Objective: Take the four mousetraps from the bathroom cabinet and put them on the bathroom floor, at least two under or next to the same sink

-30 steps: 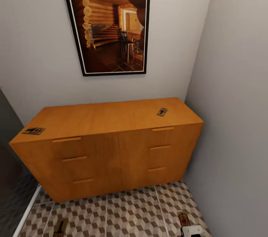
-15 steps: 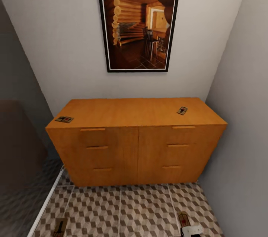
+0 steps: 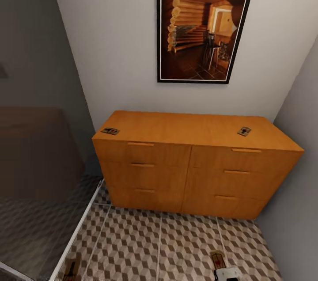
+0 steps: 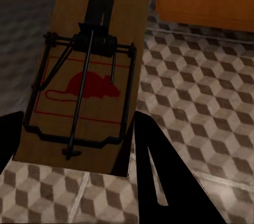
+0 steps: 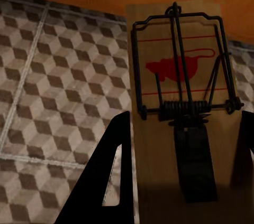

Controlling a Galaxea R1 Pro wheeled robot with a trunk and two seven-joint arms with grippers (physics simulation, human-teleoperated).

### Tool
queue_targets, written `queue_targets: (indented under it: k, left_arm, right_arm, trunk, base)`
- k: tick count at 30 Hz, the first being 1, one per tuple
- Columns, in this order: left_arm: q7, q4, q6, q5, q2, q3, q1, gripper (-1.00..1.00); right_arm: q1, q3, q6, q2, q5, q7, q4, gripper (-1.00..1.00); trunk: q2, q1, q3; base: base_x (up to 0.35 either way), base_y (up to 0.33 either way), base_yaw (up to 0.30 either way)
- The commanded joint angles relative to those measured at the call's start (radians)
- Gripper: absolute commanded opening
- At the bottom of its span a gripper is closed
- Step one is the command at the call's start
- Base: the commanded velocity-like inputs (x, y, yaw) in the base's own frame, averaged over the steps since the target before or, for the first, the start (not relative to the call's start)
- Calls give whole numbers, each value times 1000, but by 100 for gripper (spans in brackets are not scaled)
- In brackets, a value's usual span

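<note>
The orange-brown cabinet (image 3: 194, 170) stands against the far wall. Two mousetraps lie on its top, one at the left front corner (image 3: 110, 131) and one near the right end (image 3: 244, 131). My left gripper (image 4: 79, 152) is shut on a third mousetrap (image 4: 87, 71), held low over the cube-patterned bathroom floor (image 3: 159, 245); that trap (image 3: 71, 267) sits at the head view's lower edge. My right gripper (image 5: 177, 174) is shut on a fourth mousetrap (image 5: 180, 76), which also shows above the floor (image 3: 217, 259) in the head view.
A framed picture (image 3: 203, 22) hangs above the cabinet. A dark glass panel (image 3: 39, 175) with a white base strip (image 3: 77, 230) closes off the left side. A grey wall (image 3: 304, 108) meets the cabinet's right end.
The camera has swung left, so the cabinet and picture now sit further right in the head view and the glass panel takes more of the left. Both grippers still hold their mousetraps.
</note>
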Motion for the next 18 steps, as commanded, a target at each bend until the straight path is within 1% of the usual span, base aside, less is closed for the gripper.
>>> queue_targets:
  k: [1,18]
  left_arm:
    - [6,2,-2,0,-1,-8,-1,-100]
    - [7,2,-2,0,-1,-8,-1,-100]
  right_arm:
    - [0,4,0,0,8,-8,1,-100]
    - [0,5,0,1,8,-6,2,-100]
  trunk:
    - [0,0,-1]
    - [0,0,-5]
  base:
    - [-6,4,275]
    - [-1,1,279]
